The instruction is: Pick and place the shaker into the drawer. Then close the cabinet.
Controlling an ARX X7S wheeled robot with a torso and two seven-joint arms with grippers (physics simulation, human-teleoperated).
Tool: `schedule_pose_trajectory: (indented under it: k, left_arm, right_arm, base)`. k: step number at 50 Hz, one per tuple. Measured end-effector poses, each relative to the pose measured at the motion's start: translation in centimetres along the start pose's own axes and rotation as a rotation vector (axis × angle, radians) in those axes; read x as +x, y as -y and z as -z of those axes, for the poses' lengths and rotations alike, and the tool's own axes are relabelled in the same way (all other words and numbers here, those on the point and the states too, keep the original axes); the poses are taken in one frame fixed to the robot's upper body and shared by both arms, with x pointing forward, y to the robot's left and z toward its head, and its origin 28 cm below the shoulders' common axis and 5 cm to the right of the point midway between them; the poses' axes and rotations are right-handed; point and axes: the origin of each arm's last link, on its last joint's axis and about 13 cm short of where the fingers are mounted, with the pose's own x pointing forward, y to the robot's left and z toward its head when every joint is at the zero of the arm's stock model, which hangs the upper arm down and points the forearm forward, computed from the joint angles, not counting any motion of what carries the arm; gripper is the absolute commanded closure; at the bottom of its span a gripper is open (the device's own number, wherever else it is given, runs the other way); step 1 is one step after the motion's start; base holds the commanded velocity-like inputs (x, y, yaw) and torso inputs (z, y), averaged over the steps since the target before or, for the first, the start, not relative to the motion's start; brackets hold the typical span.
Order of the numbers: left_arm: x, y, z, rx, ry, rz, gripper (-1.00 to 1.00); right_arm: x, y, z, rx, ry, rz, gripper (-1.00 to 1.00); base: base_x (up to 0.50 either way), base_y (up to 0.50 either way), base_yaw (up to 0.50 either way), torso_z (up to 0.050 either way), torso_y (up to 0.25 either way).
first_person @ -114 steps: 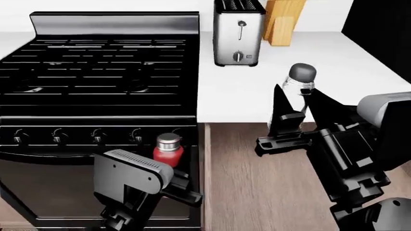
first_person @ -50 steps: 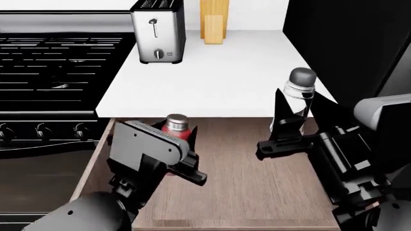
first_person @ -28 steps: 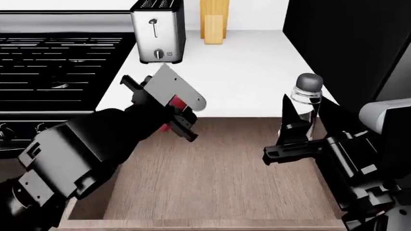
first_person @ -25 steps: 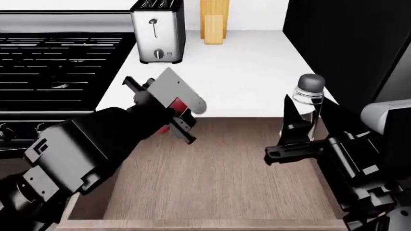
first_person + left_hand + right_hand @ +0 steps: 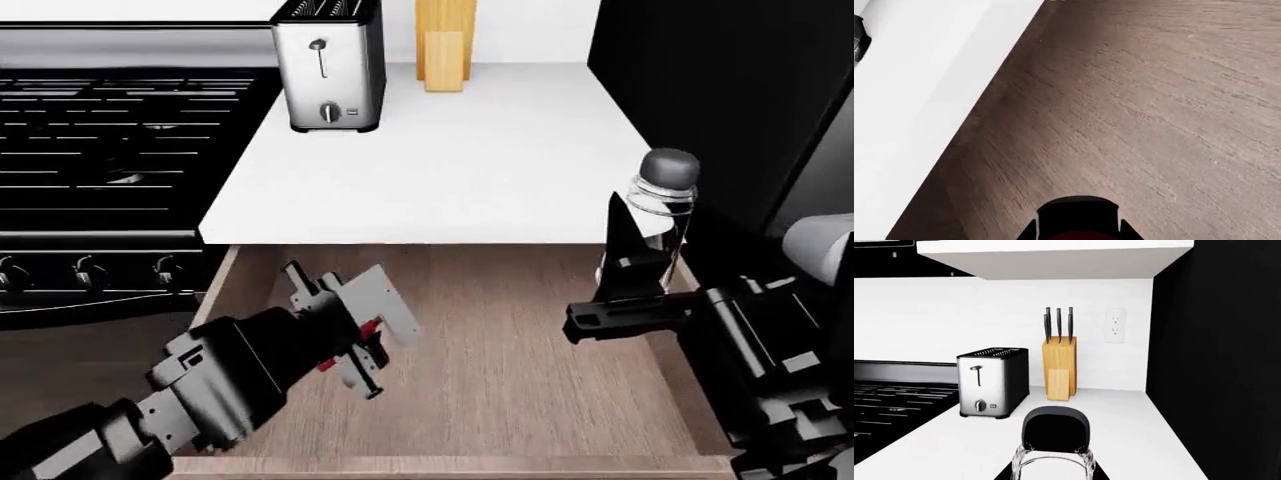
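Observation:
The shaker (image 5: 368,328), small and red, is clamped in my left gripper (image 5: 358,335), which is tilted low inside the open drawer (image 5: 534,370), near its left side. Only a sliver of red shows between the fingers. In the left wrist view the shaker (image 5: 1077,220) shows as a dark cap with a red edge between the jaws, above the drawer's wood floor (image 5: 1141,115). My right gripper (image 5: 647,255) is shut on a taller clear-necked bottle with a grey domed top (image 5: 665,185), held upright at the drawer's back right corner. That bottle also shows in the right wrist view (image 5: 1055,432).
A white counter (image 5: 441,170) runs behind the drawer, with a steel toaster (image 5: 328,65) and a wooden knife block (image 5: 445,45) at the back. A black stove (image 5: 94,130) is on the left. A tall black panel (image 5: 721,90) stands at the right.
My left arm has dropped from the counter's front edge down into the drawer, carrying the shaker. My right gripper with the bottle has drifted slightly to the right.

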Motion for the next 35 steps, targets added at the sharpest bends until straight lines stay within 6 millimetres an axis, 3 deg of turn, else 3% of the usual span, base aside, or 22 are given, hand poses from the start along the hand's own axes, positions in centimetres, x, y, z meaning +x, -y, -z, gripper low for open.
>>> schedule_pose_trajectory:
  k: [9, 10, 19, 28, 35]
  left_arm:
    - [1.1, 1.3, 1.8, -0.005, -0.047, 0.036, 1.00]
    - [1.1, 1.4, 1.9, -0.009, -0.048, 0.035, -1.00]
    - [-0.4, 0.2, 0.4, -0.098, 0.045, -0.005, -1.00]
    - [-4.7, -1.6, -2.9, -0.157, 0.232, -0.064, -1.00]
    - [-8.1, -1.5, -3.8, -0.172, 0.355, -0.095, -1.00]
  right_arm:
    - [-0.1, -0.1, 0.0, -0.001, 0.002, -0.002, 1.00]
    - [-0.1, -0.1, 0.0, -0.001, 0.002, -0.003, 1.00]
    - [-0.1, -0.2, 0.0, -0.003, 0.001, -0.010, 1.00]
    - [0.4, -0.4, -0.1, -0.012, -0.018, -0.033, 1.00]
    - [1.4, -0.4, -0.3, -0.057, -0.086, -0.082, 1.00]
  base:
    - [0.00, 0.00, 0.00, 0.000, 0.000]
    - [0.00, 0.00, 0.00, 0.000, 0.000]
    - [0.00, 0.00, 0.00, 0.000, 0.001]
    - [0.00, 0.00, 0.00, 0.000, 0.000]
    - [0.00, 0.00, 0.00, 0.000, 0.000]
